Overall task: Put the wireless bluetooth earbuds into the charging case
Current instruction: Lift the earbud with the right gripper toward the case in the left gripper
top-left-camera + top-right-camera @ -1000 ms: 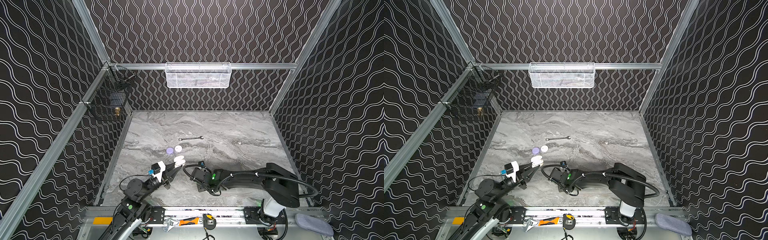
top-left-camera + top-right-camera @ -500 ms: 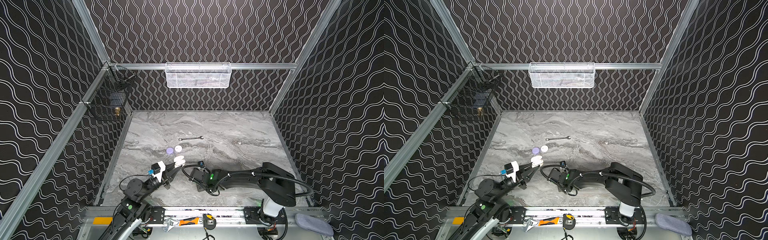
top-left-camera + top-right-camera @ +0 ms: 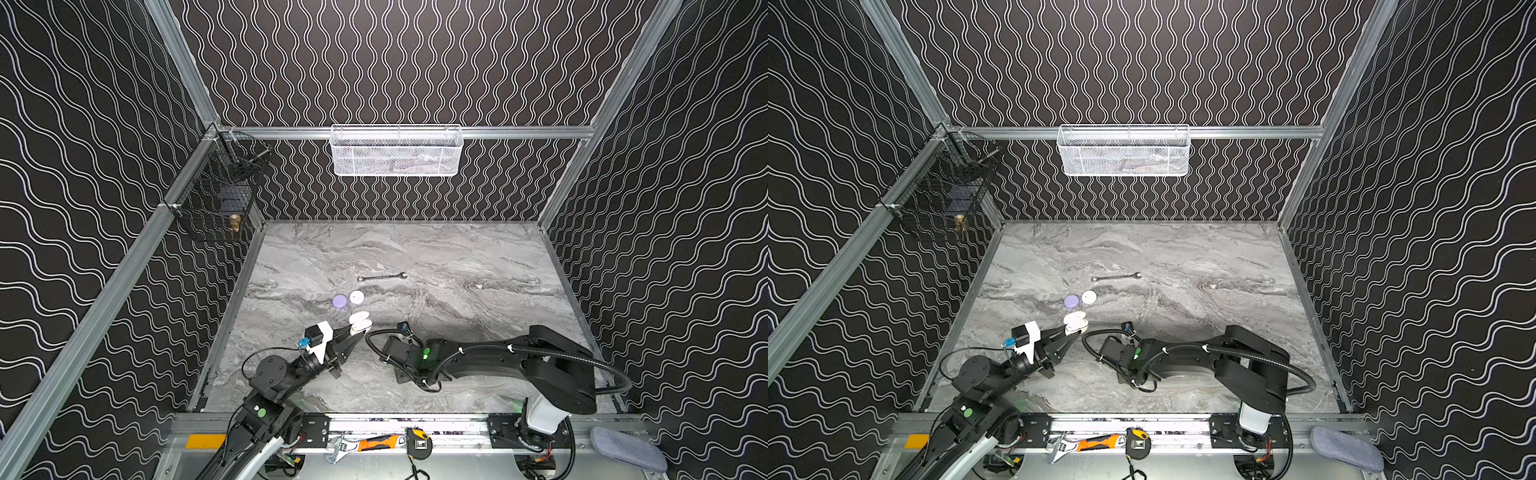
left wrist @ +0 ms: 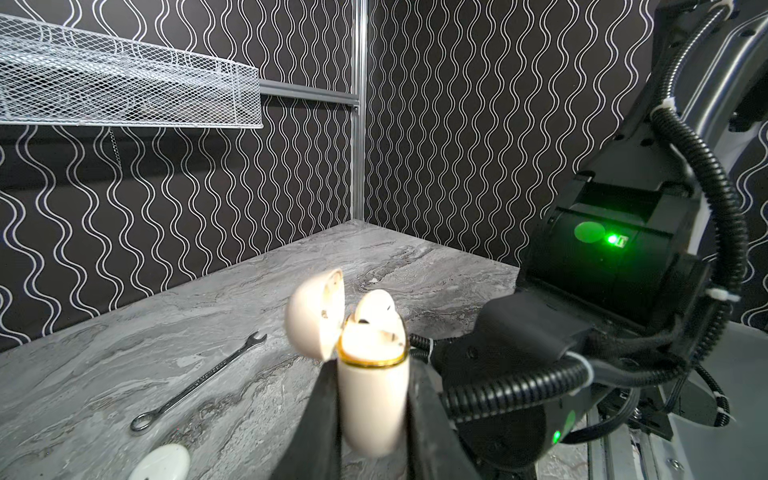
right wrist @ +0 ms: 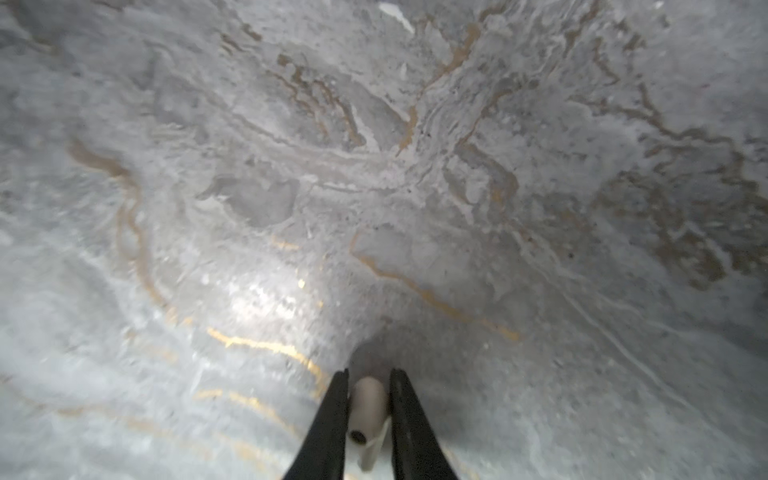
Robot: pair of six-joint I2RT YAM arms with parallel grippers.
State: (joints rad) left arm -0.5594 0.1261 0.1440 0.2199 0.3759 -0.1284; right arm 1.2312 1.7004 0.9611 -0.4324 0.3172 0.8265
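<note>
Left jaws: the left gripper is pressed against two opposite sides of the charging case, which stands upright between its black fingers.
Case: smooth, glossy cream plastic in a rounded capsule shape, with a thin gold band at the mouth. The domed lid is hinged open past the fingertips.
Seated earbud: glossy, bulbous and cream, poking up above the gold band beyond the jaw tips.
Right jaws: the right gripper pinches a stemmed earbud between tapered black fingers, over the veined grey marble tabletop.
Pinched piece: a short, rounded cream barrel with a dark hole at one end and a pale stem.
Around: a slim steel wrench lies flat well beyond the left jaws. A lavender puck and a white puck lie near, beyond the case.
In the way: the right arm's ribbed black cable loops just beside one left finger.
</note>
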